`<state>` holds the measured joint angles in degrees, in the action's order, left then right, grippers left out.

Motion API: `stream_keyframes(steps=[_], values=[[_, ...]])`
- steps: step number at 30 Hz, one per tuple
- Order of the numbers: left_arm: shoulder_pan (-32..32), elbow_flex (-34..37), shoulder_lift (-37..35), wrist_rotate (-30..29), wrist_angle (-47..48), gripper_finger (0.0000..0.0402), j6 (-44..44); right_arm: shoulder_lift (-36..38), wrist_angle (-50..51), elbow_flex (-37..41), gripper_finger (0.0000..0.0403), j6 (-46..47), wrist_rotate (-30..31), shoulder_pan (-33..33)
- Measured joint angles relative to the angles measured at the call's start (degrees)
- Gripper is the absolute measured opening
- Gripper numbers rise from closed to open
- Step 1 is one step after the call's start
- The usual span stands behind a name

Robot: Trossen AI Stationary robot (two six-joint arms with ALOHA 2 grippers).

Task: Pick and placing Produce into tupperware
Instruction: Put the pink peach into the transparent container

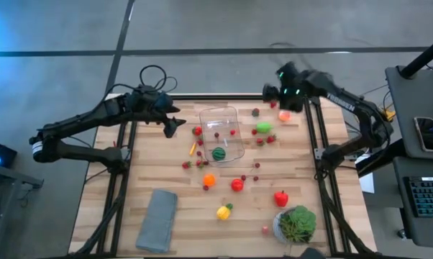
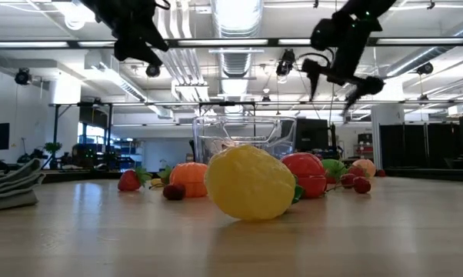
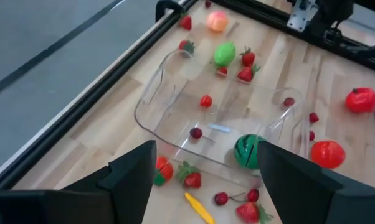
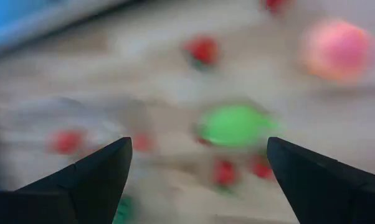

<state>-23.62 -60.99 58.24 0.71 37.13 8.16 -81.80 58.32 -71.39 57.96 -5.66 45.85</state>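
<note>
The clear tupperware [image 1: 222, 133] stands open on the table's middle, holding a green striped ball [image 1: 219, 153] and small red berries [image 3: 196, 132]. Produce lies scattered around it: a green piece [image 1: 263, 128], a pink peach [image 1: 284, 115], an orange [image 1: 208, 180], a red tomato [image 1: 236, 184], a red pepper [image 1: 280, 198] and a yellow piece [image 1: 223, 211]. My left gripper [image 1: 175, 126] hangs open in the air left of the tupperware [image 3: 218, 130]. My right gripper [image 1: 281, 97] hovers open above the far right corner, over the green piece [image 4: 236, 124] and the peach [image 4: 337, 50].
A folded grey cloth [image 1: 157, 220] lies near the table's near left corner, and a bushy plant in a white pot [image 1: 295, 224] stands at the near right. Black frame rails [image 1: 313, 137] run along the table's sides. A keyboard [image 1: 426, 194] sits off the table's right.
</note>
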Motion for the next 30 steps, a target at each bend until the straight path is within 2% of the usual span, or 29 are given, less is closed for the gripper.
stream_keyframes(steps=[2, 4, 8, 13, 15, 17, 19, 23, 28, 30], values=[[0.00, 0.86, -0.25, -0.23, -0.10, 0.0263, -0.07, -0.04, 2.38, 1.61, 0.0365, 3.57, 3.76, -2.70], [0.00, 1.64, -0.33, -1.10, -0.16, 0.0263, -0.70, -0.04, -1.97, 4.12, 0.0365, 7.51, 4.10, -5.32], [0.00, 2.56, 0.02, -1.45, -0.20, 0.0263, -3.73, -1.04, -20.84, 11.38, 0.0365, 18.49, 3.00, -10.99], [0.00, 2.44, 0.46, -1.44, -0.13, 0.0263, -4.39, -4.67, -42.97, 19.53, 0.0365, 41.26, 11.80, -12.17], [0.00, 2.24, 0.35, -1.44, -0.19, 0.0263, -4.44, -7.10, -52.82, 20.73, 0.0365, 46.18, 14.54, -12.32], [0.00, 2.23, -0.03, -1.44, -0.18, 0.0263, -4.55, -9.78, -57.89, 20.78, 0.0365, 47.68, 16.37, -11.79], [0.00, 2.23, -0.39, -1.44, -0.18, 0.0263, -4.63, -12.24, -54.46, 19.39, 0.0365, 50.05, 19.09, -10.44], [0.00, 2.07, -1.43, -1.42, -0.13, 0.0263, -5.26, -15.23, -41.30, 16.55, 0.0365, 59.63, 23.22, -8.82], [-0.02, 2.03, -3.07, -1.46, -0.10, 0.0263, -9.12, -15.19, -25.67, 12.65, 0.0365, 74.77, 31.62, -9.18], [-0.02, 2.03, -3.52, -1.46, -0.10, 0.0263, -10.55, -15.00, -20.98, 10.76, 0.0365, 75.60, 33.17, -8.31]])
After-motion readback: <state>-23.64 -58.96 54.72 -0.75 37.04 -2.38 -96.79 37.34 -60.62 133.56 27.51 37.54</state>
